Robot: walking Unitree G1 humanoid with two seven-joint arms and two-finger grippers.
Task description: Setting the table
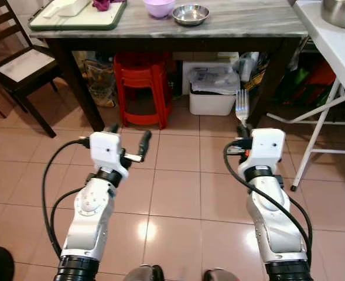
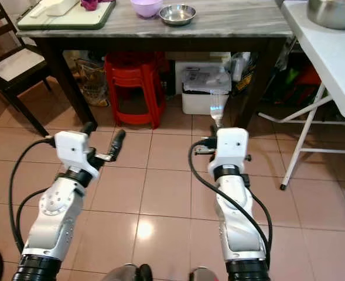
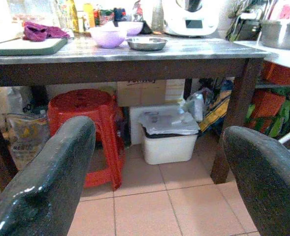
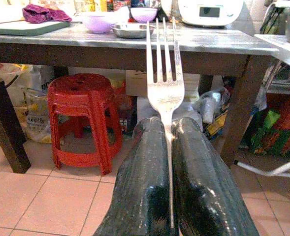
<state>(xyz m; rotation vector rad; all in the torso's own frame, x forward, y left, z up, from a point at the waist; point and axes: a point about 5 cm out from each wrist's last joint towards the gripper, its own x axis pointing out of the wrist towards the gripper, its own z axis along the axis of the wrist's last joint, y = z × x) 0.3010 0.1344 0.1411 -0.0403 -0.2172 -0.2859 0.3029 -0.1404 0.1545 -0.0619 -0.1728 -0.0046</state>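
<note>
Before marble table (image 1: 248, 23) — right claw (image 4: 167, 147) pinches fork (image 4: 164, 73), tines forward; left claw (image 3: 159, 162) wide, empty.

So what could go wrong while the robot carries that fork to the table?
The right pincer pinches the fork only by its thin handle, so it might slip or twist loose. The tines point forward at the marble table, so they could bump its edge. The steel bowl and purple bowl sit near that edge and could get knocked.

Red stools (image 1: 142, 82) under table (image 1: 231, 26)
</note>
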